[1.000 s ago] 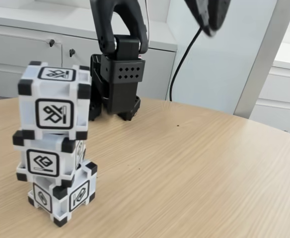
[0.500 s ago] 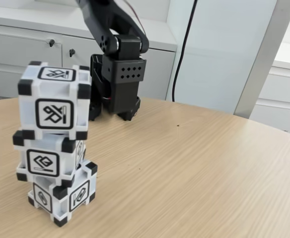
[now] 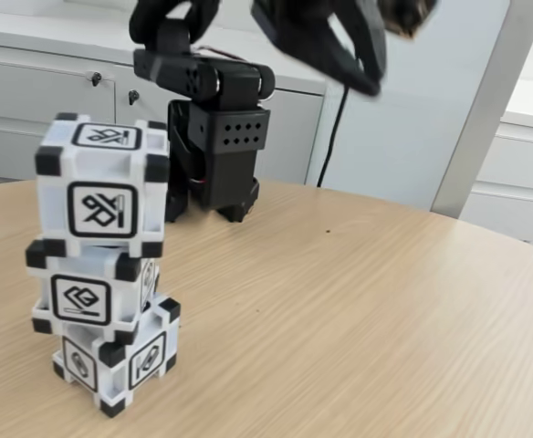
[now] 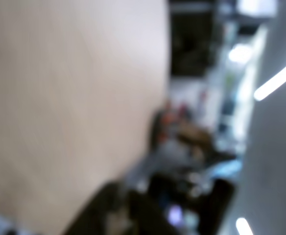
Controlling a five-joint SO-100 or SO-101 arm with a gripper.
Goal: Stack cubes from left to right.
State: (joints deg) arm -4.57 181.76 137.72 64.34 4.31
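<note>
Three cubes [image 3: 100,260] stacked at table's [image 3: 358,319] 8 o'clock; stacking judged done. Gripper [image 3: 339,46] blurred at 12 o'clock, finger state indeterminable. Next: arm parked clear.

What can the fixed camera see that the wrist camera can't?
The fixed view shows three cubes stacked in a tower: the top cube, the middle cube and the bottom cube, which sits turned at an angle to the others. Behind them stands the arm's black base. The wrist view is very blurry and shows a dim room with bright lights. Both show the wooden table.
</note>
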